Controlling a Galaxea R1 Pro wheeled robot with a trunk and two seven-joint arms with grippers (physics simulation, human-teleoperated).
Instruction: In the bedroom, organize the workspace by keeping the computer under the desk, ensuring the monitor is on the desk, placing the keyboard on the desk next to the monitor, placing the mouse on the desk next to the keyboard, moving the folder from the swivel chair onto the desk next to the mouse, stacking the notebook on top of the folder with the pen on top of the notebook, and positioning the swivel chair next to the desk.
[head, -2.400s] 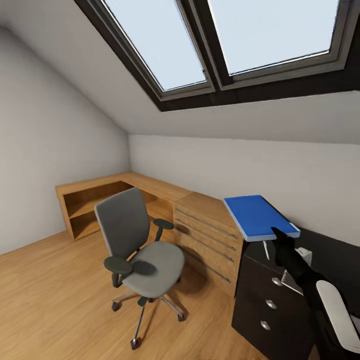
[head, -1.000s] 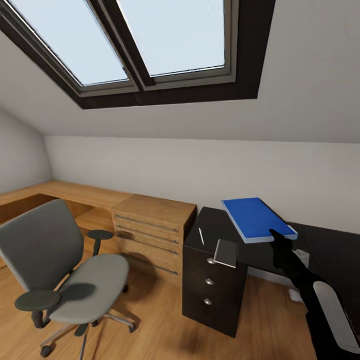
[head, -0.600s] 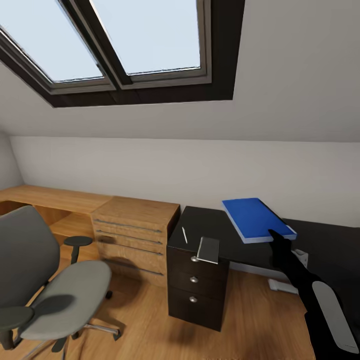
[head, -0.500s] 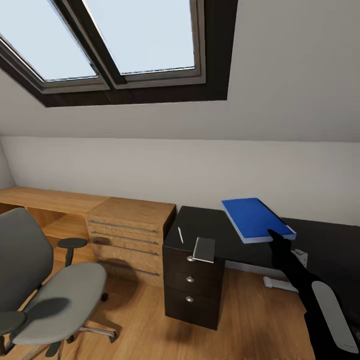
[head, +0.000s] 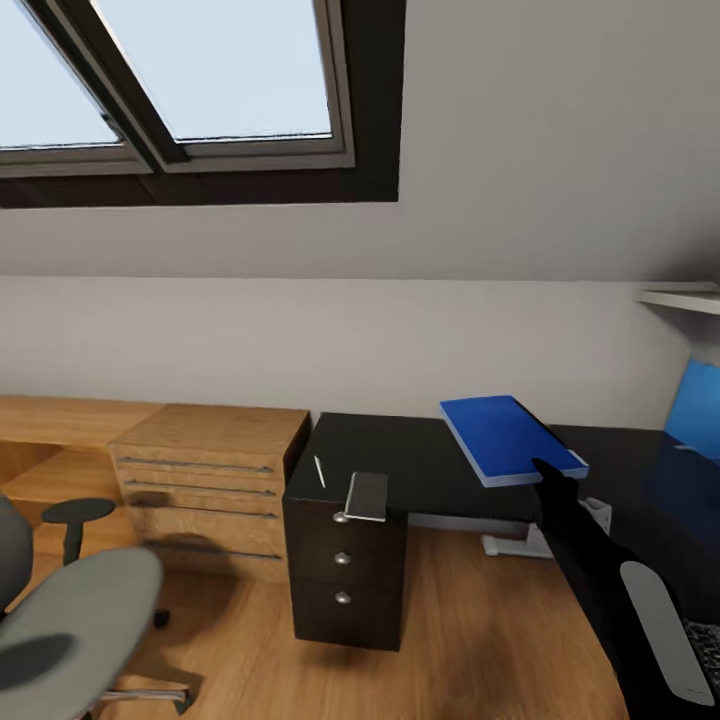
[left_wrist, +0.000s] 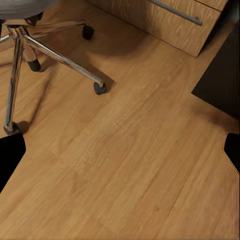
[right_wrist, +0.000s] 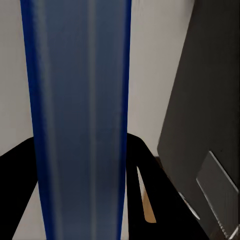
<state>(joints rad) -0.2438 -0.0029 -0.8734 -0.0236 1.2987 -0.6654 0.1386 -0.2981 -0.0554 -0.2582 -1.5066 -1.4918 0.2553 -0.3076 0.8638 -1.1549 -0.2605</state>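
Note:
My right gripper (head: 546, 470) is shut on the near edge of the bright-blue folder (head: 508, 436), holding it flat in the air above the black top of the desk (head: 420, 462). In the right wrist view the folder (right_wrist: 77, 115) runs edge-on between the black fingers (right_wrist: 146, 162). Near the desk's left end, above the three-drawer unit (head: 345, 570), lie the small grey notebook (head: 367, 496) and the thin white pen (head: 320, 471). The grey swivel chair (head: 75, 615) stands at the lower left. My left gripper (left_wrist: 120, 152) hangs open over the wood floor near the chair's chrome base (left_wrist: 57, 56).
A light-wood drawer chest (head: 205, 470) adjoins the desk's left side, with an open wooden shelf unit beyond it. A blue wall panel (head: 695, 400) and a white shelf (head: 680, 298) sit at the right. The desk's white leg (head: 520, 545) rests on the floor.
The camera has swung right: chair and wooden chest slid leftward in view, and the blue wall panel and white shelf came into sight. The folder stays held in my right gripper.

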